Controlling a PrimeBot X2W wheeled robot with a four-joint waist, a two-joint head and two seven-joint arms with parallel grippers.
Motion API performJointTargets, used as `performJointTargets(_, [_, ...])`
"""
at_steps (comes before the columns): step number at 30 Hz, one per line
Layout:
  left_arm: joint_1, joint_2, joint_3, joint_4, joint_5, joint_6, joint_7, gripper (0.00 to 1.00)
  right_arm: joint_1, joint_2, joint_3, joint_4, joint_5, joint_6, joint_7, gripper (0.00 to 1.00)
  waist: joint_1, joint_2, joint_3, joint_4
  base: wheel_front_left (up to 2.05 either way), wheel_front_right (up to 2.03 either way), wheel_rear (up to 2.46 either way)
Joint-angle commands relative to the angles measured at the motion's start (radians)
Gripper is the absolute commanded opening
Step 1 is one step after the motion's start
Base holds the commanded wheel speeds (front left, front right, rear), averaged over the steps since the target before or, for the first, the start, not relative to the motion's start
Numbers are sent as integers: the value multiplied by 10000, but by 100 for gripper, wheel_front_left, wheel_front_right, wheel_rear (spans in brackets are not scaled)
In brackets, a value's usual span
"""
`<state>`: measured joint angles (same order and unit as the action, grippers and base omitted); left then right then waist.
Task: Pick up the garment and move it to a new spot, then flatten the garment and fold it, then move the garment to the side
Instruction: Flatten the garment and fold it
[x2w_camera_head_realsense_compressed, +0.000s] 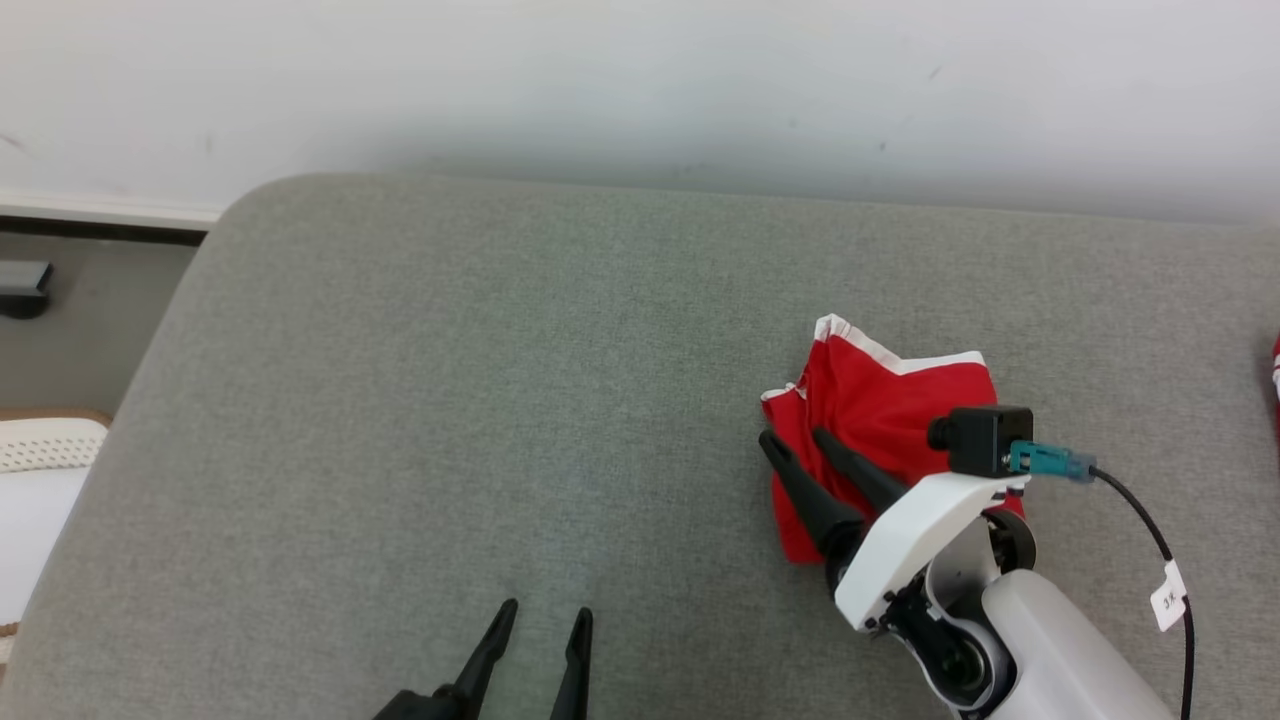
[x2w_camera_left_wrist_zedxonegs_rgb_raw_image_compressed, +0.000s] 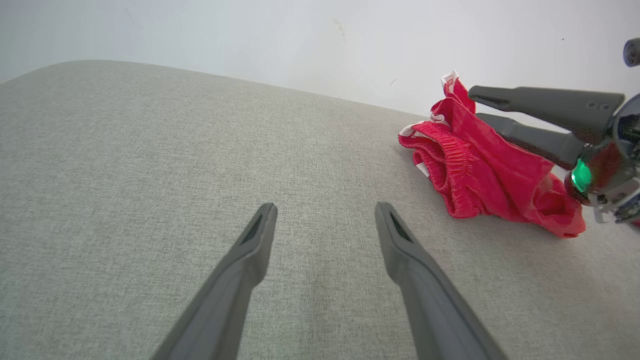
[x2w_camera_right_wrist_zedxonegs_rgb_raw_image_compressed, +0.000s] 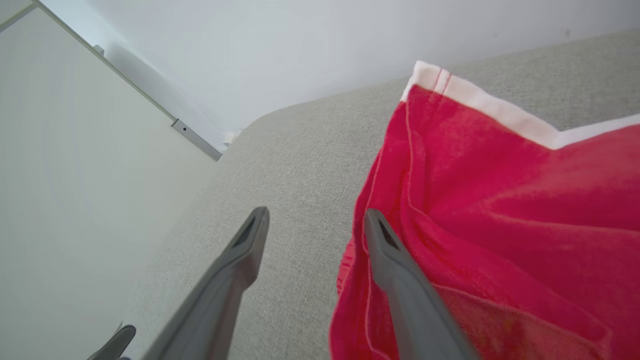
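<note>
Under the right gripper (x2w_camera_head_realsense_compressed: 793, 435), fingers spread, a crumpled red cloth garment (x2w_camera_head_realsense_compressed: 880, 400) lies on a grey cushion (x2w_camera_head_realsense_compressed: 450, 400) by a white wall (x2w_camera_head_realsense_compressed: 640, 80); left gripper (x2w_camera_head_realsense_compressed: 546, 610) spread too.

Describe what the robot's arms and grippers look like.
The left gripper and right gripper each have two long, tapered dark grey fingers with slotted tips. The right forearm is white; its wrist carries a black camera with a teal plug, black cable and white tag. A green light glows at its base.
</note>
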<state>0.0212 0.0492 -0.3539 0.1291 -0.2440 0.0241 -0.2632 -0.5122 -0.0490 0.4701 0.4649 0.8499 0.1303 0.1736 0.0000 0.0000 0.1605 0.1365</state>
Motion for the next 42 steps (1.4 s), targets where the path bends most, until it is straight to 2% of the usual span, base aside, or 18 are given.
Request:
performJointTargets(1, [141, 32, 64, 12, 62, 38, -11, 100, 181, -37, 121, -151, 89, 3, -117, 100, 0, 0, -94, -75, 0, 0, 0])
performJointTargets(4, [239, 34, 151, 24, 85, 55, -11, 100, 480, -36, 213, -476, -16, 3, -310, 100, 0, 0, -260, -178, 0, 0, 0])
performJointTargets(8, [397, 34, 318, -12, 96, 80, -11, 100, 1037, -71, -177, -1006, -1066, 3, -670, 100, 0, 0, -522, -348, 0, 0, 0])
performJointTargets(16, [812, 34, 541, -107, 173, 118, -11, 100, 2786, -875, -1514, -2604, -3502, 2, -1483, 100, 0, 0, -1075, -674, 0, 0, 0])
performJointTargets(22, [1084, 34, 708, -175, 249, 75, -11, 100, 3926, -1258, -2709, -3195, -4965, 2, -2200, 100, 0, 0, -1333, -875, 0, 0, 0])
performJointTargets(26, [1221, 34, 768, -185, 279, 60, -11, 100, 4547, -1418, -3322, -3253, -5643, 2, -2747, 100, 0, 0, -1504, -948, 0, 0, 0])
performJointTargets(32, [1360, 34, 888, -233, 321, 71, -11, 100, 5208, -1557, -3649, -2734, -6237, 2, -3559, 100, 0, 0, -1670, -957, 0, 0, 0])
performJointTargets(40, [1310, 34, 1042, -347, 395, 112, -11, 100, 4966, -1404, -3864, -2020, -6283, 2, -3940, 100, 0, 0, -1620, -825, 0, 0, 0])
performJointTargets(41, [1249, 34, 1147, -383, 450, 96, -11, 100, 4691, -1429, -3823, -1878, -6251, 2, -3948, 77, 0, 0, -1512, -768, 0, 0, 0])
performJointTargets(42, [1191, 34, 1202, -392, 476, 66, -11, 100, 4552, -1488, -3784, -1789, -6319, 2, -3893, 44, 0, 0, -1444, -731, 0, 0, 0])
